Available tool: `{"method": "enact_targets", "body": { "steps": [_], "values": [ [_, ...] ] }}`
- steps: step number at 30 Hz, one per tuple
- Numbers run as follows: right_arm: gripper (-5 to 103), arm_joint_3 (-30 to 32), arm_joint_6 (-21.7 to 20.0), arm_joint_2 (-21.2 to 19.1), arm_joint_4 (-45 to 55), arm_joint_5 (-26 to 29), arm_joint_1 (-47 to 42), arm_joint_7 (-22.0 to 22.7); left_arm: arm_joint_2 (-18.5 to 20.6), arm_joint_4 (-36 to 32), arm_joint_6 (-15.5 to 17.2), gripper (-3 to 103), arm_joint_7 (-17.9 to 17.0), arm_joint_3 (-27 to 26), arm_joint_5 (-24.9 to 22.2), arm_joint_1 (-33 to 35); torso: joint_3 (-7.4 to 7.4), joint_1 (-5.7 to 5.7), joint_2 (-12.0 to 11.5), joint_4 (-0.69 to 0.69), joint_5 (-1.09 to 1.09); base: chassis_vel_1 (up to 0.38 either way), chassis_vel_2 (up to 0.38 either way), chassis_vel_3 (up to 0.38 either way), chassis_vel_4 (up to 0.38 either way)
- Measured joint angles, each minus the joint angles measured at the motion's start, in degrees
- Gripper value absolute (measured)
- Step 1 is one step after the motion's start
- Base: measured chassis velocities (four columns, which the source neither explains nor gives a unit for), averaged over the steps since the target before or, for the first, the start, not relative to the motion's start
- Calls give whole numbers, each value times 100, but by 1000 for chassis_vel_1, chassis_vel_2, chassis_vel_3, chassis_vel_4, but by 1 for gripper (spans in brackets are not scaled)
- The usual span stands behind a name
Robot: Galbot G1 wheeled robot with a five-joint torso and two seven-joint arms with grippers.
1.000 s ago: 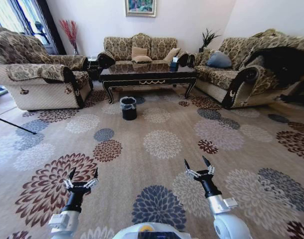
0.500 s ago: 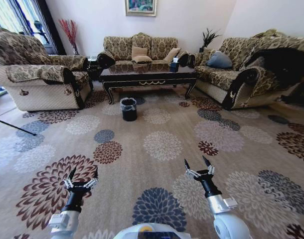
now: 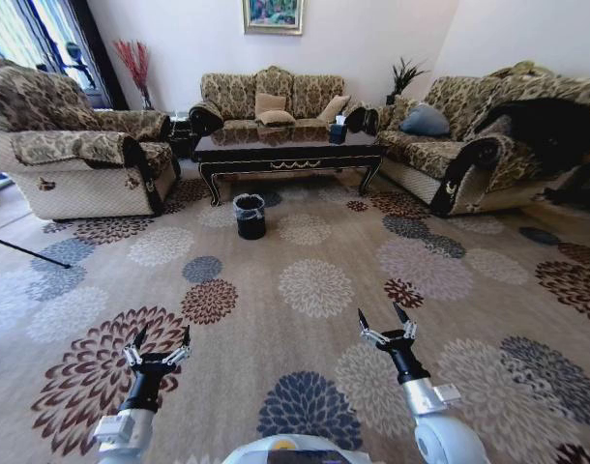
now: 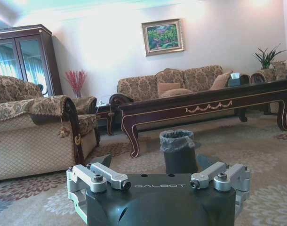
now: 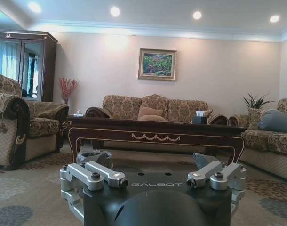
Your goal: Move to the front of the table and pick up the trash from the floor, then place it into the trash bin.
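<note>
left gripper (image 3: 160, 340) is held low at approx 7 o'clock in the head view, fingers spread wide, nothing between them; arm extended fwd over the carpet (image 3: 314, 290). right gripper (image 3: 385, 320) is held likewise at approx 5 o'clock, fingers also spread wide and empty, pointed fwd. both are well apart from each other, w/ bare patterned carpet betw. them and ahead.

open floor is seen from the grippers up to the trash bin (image 3: 249, 214), which stands upright at approx 12 o'clock, just in front of the table (image 3: 285, 153), nearer its left legs. the room is edged by an armchair (image 3: 77, 159) at 10 o'clock, a sofa (image 3: 273, 97) behind the table and a 2nd sofa (image 3: 469, 140) at 2 o'clock. a tissue box (image 3: 338, 128) is set on the table's right end. trash on the floor can't be made out.

vs. 0.5 s ago: the scene has slid slightly in the head view, so the camera has moved; both grippers are unchanged in pose.
</note>
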Motion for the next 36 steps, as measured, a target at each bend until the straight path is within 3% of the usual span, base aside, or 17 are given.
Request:
{"method": "enact_targets", "body": {
  "steps": [36],
  "values": [
    [100, 0, 0, 0, 0, 0, -3, 0, 0, 0, 0, 100, 0, 0, 0, 0, 556, 198, 767, -1, 1, -3, 1, 7, -1]
  ]
}}
